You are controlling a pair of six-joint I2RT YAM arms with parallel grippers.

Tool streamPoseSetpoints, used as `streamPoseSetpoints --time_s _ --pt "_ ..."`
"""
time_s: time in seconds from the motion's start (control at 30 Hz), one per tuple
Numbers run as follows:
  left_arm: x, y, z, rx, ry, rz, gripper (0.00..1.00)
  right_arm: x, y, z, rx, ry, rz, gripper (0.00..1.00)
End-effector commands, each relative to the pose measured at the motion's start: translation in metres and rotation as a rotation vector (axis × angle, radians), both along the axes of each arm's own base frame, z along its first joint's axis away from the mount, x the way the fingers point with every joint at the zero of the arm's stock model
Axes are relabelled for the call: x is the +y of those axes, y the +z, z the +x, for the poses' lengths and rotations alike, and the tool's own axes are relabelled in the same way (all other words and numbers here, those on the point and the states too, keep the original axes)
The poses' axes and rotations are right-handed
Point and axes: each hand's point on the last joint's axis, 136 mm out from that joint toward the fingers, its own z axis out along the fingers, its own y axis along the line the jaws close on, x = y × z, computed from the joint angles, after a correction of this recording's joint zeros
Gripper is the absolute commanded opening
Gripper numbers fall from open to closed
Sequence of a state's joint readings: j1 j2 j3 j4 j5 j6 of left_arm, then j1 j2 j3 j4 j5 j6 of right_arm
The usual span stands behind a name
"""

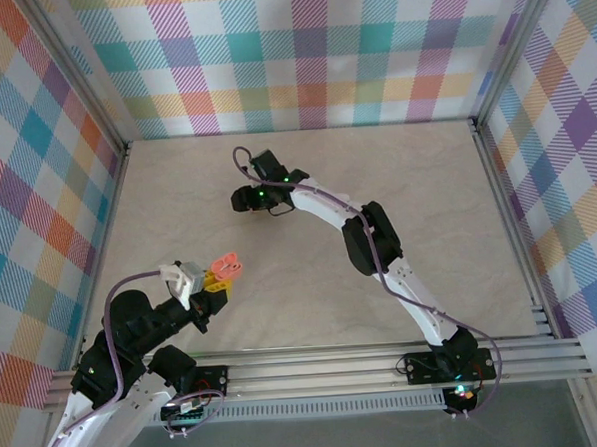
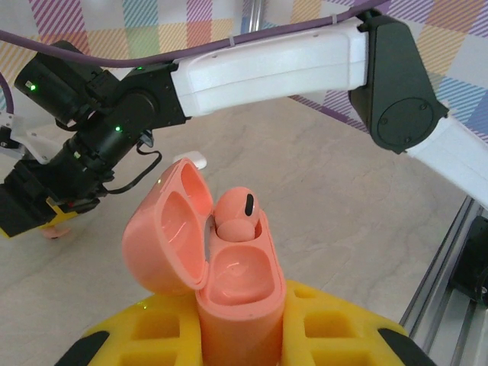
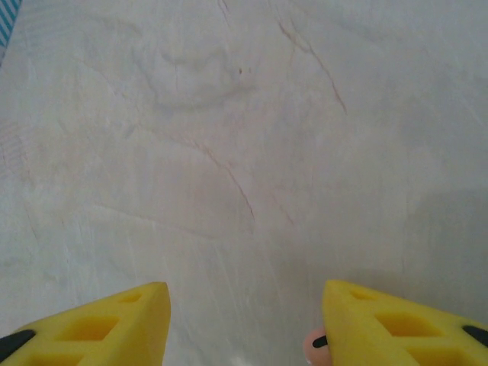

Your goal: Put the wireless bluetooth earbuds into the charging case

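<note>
My left gripper (image 1: pixel 214 280) is shut on a salmon-pink charging case (image 2: pixel 240 305) and holds it upright between its yellow fingers (image 2: pixel 339 328), above the table's near left. The lid (image 2: pixel 164 236) hangs open to the left. One pink earbud (image 2: pixel 238 217) sits in the far slot; the near slot is bare. My right gripper (image 1: pixel 245 198) is low over the table's far middle, open. In the right wrist view a second pink earbud (image 3: pixel 314 347) lies on the table against the inner side of the right fingertip (image 3: pixel 381 320). The left wrist view shows this earbud (image 2: pixel 55 231) under the right gripper (image 2: pixel 34 221).
A small white rounded piece (image 2: pixel 197 160) lies on the table just behind the pink lid, near the right gripper. The right arm (image 2: pixel 267 65) stretches across the table from the near right. Aluminium rails (image 1: pixel 386 364) line the near edge; plaid walls enclose the beige tabletop (image 1: pixel 426 177).
</note>
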State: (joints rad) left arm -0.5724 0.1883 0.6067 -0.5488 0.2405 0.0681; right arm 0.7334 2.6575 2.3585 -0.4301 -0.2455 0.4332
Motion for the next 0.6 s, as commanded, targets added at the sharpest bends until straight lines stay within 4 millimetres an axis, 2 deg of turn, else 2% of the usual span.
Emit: streamPoseSetpoints --time_s 0.0,0.13,0.27,0.57 --pt "0.006 0.016 -0.001 -0.032 0.025 -0.03 0.09 -0.012 0.01 -0.019 0.031 0.028 -0.042 0.54" --pt "0.006 0.017 -0.002 -0.034 0.024 -0.032 0.1 -0.025 0.013 -0.033 0.044 0.028 -0.072 0.53" --pt "0.006 0.019 -0.003 -0.036 0.02 -0.034 0.1 -0.047 0.014 -0.052 0.058 -0.001 -0.108 0.52" --pt "0.002 0.022 -0.002 -0.038 0.007 -0.052 0.1 -0.12 0.019 -0.097 0.084 -0.154 -0.199 0.52"
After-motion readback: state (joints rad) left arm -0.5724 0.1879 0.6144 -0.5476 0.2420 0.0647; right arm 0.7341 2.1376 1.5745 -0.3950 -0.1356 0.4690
